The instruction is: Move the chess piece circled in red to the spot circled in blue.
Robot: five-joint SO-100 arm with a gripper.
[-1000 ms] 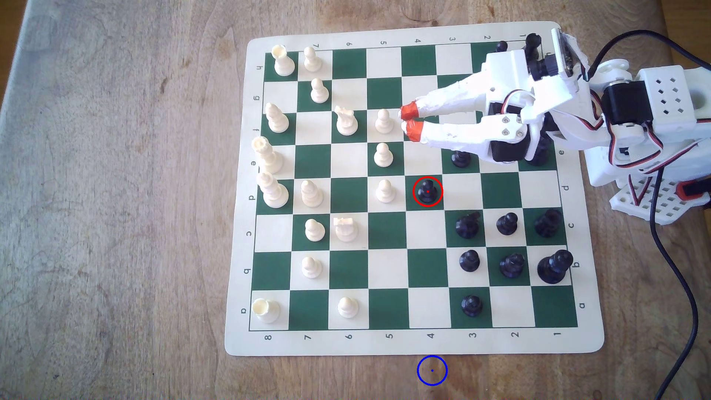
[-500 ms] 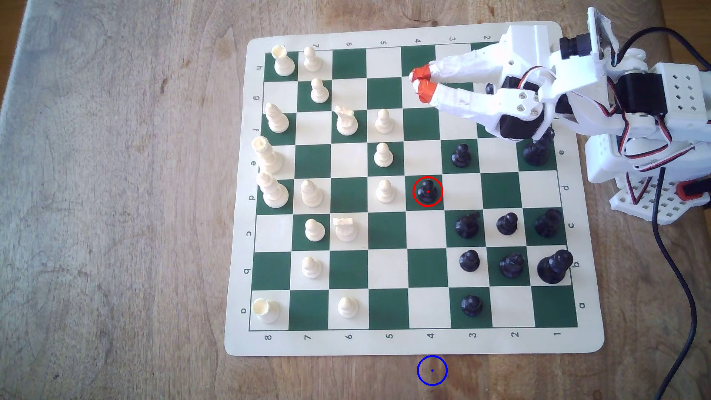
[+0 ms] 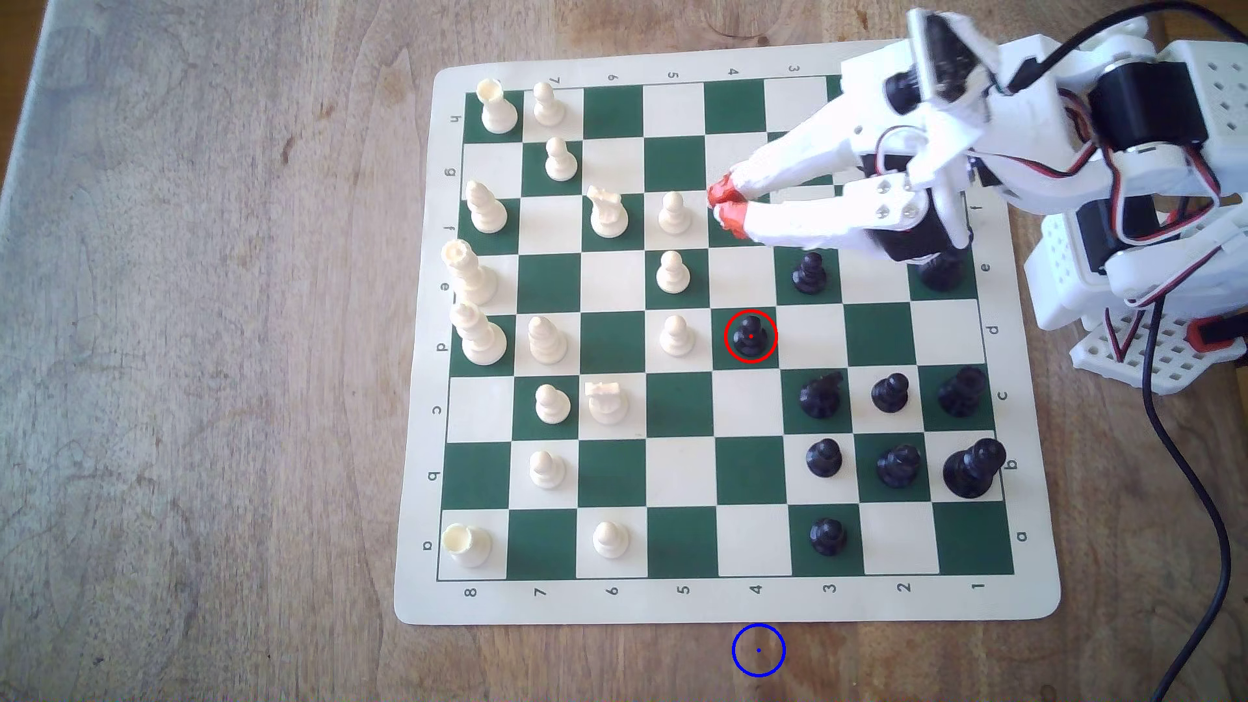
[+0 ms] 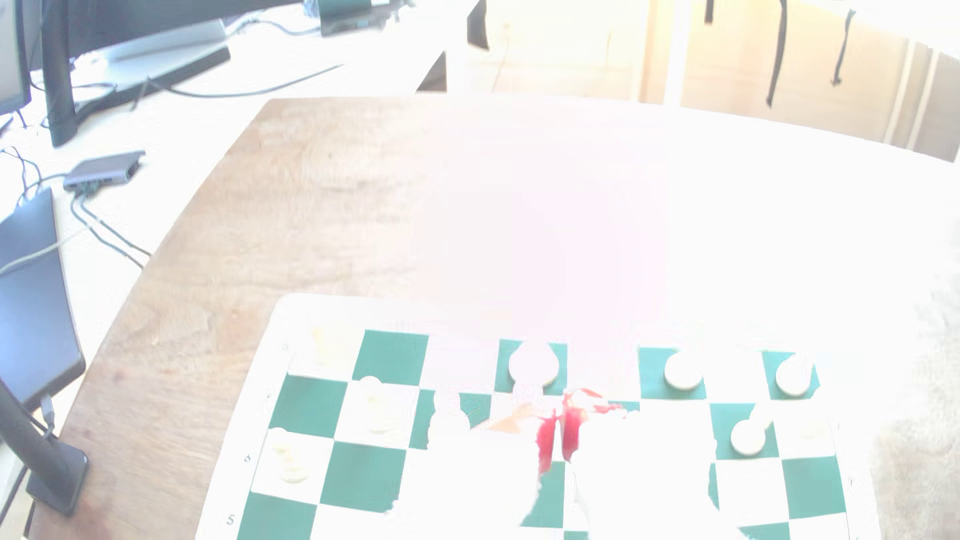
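Observation:
The chess piece (image 3: 750, 335), a small black pawn ringed in red, stands upright on a green square near the board's middle. The spot (image 3: 758, 650) is a blue ring on bare wood just past the board's near edge, in line with file 4. My gripper (image 3: 724, 206) hovers about two squares beyond the pawn, its red-taped fingertips (image 3: 720, 192) nearly touching, shut on nothing. In the overexposed wrist view the red tips of the gripper (image 4: 558, 436) sit close together above the board.
Cream-white pawns (image 3: 673, 213) stand just to the exterior view's left of my fingertips. Black pieces (image 3: 808, 273) cluster on the exterior view's right side of the chessboard (image 3: 729, 601). A black cable (image 3: 1188, 466) trails from the arm's base.
The gripper swung away towards the board's far edge half a second ago, then came back nearer the pawn, ending close to where it was a second ago. The pawn has not moved.

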